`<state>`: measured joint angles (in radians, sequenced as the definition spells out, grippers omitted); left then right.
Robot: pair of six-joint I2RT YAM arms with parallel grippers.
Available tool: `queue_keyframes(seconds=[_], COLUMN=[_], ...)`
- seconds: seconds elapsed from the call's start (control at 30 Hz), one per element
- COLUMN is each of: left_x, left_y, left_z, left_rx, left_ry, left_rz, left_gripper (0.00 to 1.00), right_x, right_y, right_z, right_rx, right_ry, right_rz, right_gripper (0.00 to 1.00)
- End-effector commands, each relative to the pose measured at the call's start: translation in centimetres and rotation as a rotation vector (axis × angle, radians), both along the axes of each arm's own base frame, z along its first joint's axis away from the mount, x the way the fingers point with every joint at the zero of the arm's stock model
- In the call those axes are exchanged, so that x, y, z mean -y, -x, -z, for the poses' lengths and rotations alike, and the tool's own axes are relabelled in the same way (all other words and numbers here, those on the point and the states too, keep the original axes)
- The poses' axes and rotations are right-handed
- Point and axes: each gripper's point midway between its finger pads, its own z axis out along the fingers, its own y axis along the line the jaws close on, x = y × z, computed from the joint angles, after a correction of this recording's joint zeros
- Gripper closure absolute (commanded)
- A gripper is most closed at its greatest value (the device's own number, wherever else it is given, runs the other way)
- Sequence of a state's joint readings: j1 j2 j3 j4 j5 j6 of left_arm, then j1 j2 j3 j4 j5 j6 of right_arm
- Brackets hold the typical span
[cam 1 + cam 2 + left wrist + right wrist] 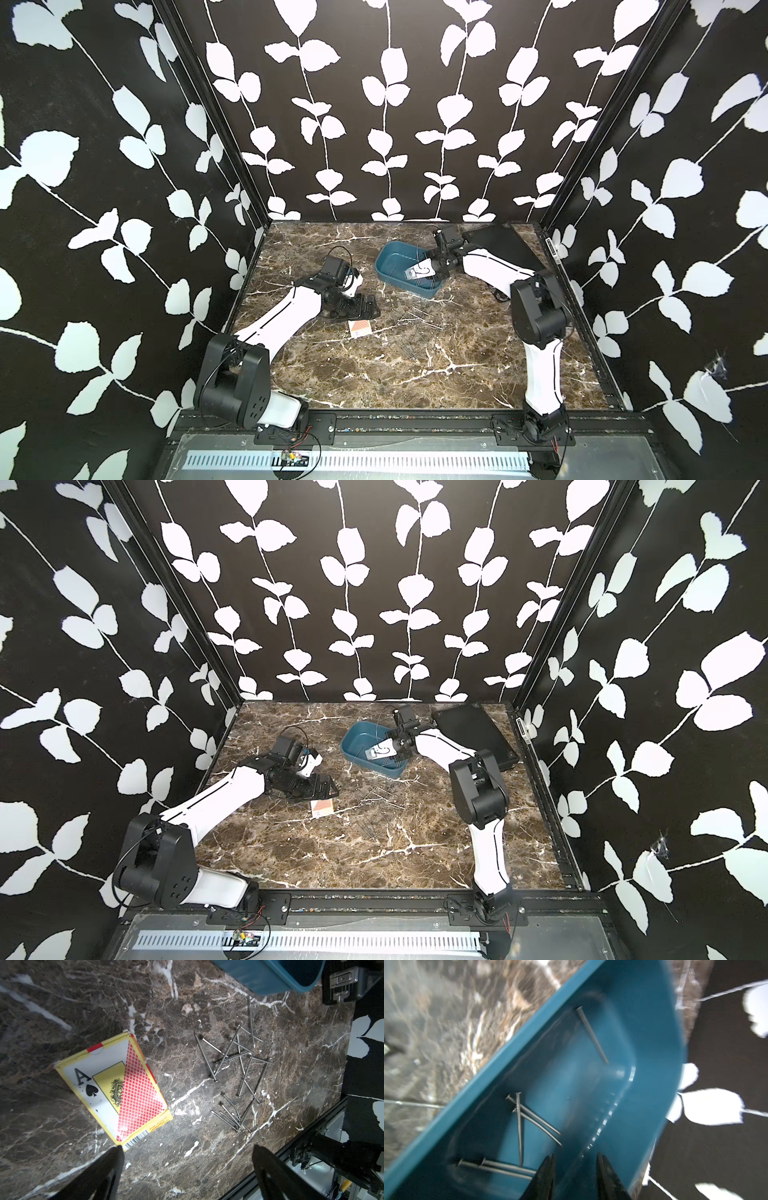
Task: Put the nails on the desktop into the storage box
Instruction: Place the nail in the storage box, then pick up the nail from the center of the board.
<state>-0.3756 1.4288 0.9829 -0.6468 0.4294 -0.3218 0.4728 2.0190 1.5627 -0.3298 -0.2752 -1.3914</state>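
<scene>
Several thin grey nails [411, 322] [378, 798] lie in two loose heaps on the brown marble desktop [374, 374], near its middle. The left wrist view shows the heaps close up [227, 1051]. The teal storage box [380, 266] [347, 746] stands behind them. My right gripper [575, 1155] hangs inside the box [643, 1022], jaws apart with nothing between them; several nails [519, 1126] lie on the box floor. My left gripper [188, 1147] [361, 307] is wide open and empty, low over the desktop left of the nails.
A playing-card box [360, 328] [116, 1088] lies just beside my left gripper's fingers. A flat black case [503, 241] [473, 733] sits at the back right behind the right arm. Patterned walls close in three sides.
</scene>
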Motion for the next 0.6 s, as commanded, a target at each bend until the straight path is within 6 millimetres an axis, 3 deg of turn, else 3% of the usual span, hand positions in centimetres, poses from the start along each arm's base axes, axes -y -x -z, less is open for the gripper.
queue_keyframes(seconds=[0.0,0.1,0.2,0.3,0.37,0.4,0.57], left_x=[0.4,0.6,0.7,0.7,0.7,0.7,1.9], left_y=[-1.1,-1.6,-1.7,-1.3,-0.8,-0.5,1.7], left_z=[-1.0,-1.0,-1.0,-0.5,-0.2,-0.1,-0.2], left_rx=[0.062,0.083,0.102,0.104,0.098,0.097,0.110], left_ry=[0.033,0.048,0.072,0.080,0.083,0.086,0.032], left_rz=[-0.007,-0.020,-0.032,-0.037,-0.037,-0.033,0.086], left_gripper=[0.01,0.01,0.01,0.01,0.01,0.01,0.01], right_x=[-2.8,-3.3,-1.8,-0.2,0.6,1.1,4.0], right_y=[1.1,2.9,4.7,7.7,9.9,11.4,16.7], right_z=[-10.7,-14.2,-14.7,-13.2,-11.2,-11.5,-6.8], right_rx=[0.071,-0.027,-0.229,-0.466,-0.593,-0.633,-0.853], right_ry=[-0.332,-0.493,-0.581,-0.594,-0.557,-0.568,-0.503], right_rz=[0.126,0.332,0.620,0.828,0.914,0.942,1.205], right_gripper=[0.61,0.56,0.55,0.56,0.57,0.56,0.55])
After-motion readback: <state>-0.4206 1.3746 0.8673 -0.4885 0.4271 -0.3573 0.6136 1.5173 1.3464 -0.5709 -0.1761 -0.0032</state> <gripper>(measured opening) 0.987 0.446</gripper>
